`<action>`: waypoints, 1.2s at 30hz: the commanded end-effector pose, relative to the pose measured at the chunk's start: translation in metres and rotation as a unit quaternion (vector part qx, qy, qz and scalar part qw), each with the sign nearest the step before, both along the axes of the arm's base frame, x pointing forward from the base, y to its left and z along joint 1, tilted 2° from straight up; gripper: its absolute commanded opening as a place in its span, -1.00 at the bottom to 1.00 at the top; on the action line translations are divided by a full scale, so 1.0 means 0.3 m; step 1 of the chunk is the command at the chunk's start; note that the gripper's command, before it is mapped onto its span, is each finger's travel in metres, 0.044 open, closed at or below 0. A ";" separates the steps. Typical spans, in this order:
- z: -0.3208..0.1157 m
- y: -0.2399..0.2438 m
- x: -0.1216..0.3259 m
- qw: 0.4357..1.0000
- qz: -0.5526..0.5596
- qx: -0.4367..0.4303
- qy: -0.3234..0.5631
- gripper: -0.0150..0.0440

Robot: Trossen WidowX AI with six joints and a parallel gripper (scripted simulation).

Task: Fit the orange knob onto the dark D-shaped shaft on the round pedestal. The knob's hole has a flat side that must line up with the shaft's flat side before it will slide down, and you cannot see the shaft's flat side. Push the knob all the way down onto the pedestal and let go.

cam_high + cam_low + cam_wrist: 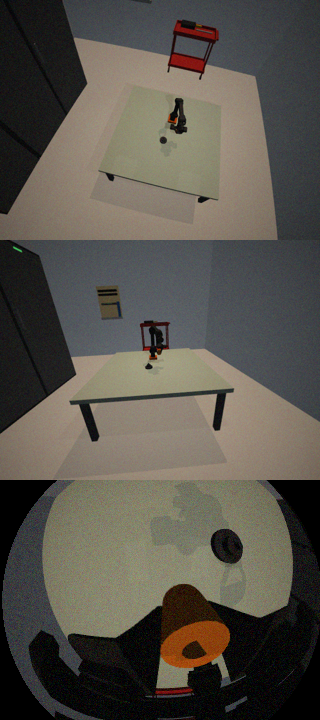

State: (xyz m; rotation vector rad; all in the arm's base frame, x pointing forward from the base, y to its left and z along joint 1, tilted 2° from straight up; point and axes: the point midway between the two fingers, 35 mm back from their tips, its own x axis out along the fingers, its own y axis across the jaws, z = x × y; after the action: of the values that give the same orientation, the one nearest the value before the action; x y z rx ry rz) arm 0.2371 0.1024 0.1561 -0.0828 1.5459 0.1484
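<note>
The orange knob (pixel 159 351) (pixel 212 639) is off the table, between the fingers. In the wrist view its bright round end, with a dark hole that has a straight edge, faces the camera. My gripper (pixel 159 350) (pixel 184 608) is shut on the knob's sides. In the top view the arm mostly hides the knob. The dark round pedestal (pixel 163 140) (pixel 148 367) (pixel 219 548) stands on the table with its short shaft (pixel 231 545) upright and bare. The gripper is above and to one side of it, towards the arm's base. The shaft's flat side cannot be made out.
The pale green table (pixel 144 160) (pixel 155 382) carries the arm on its orange base plate (pixel 170 121) (pixel 153 358). A red cart (pixel 187 62) (pixel 155 324) stands beyond the table. A dark cabinet (pixel 33 90) (pixel 31 317) stands at the left.
</note>
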 end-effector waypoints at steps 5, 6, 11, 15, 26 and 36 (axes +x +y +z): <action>-0.013 -0.046 0.058 1.000 0.002 -0.002 -0.009 -0.49; -0.016 -0.052 0.065 1.000 0.002 -0.002 -0.009 -0.49; -0.031 -0.084 0.098 1.000 0.002 -0.003 -0.008 -0.49; -0.044 -0.110 0.123 1.000 0.002 -0.003 -0.008 -0.49; -0.080 -0.192 0.188 1.000 0.002 -0.004 -0.008 -0.49; -0.116 -0.276 0.238 1.000 0.002 -0.004 -0.007 -0.49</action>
State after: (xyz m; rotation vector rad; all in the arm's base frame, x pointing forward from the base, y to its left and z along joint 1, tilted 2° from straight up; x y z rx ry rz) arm 0.3015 0.0276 0.1219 -0.0907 1.5455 0.1371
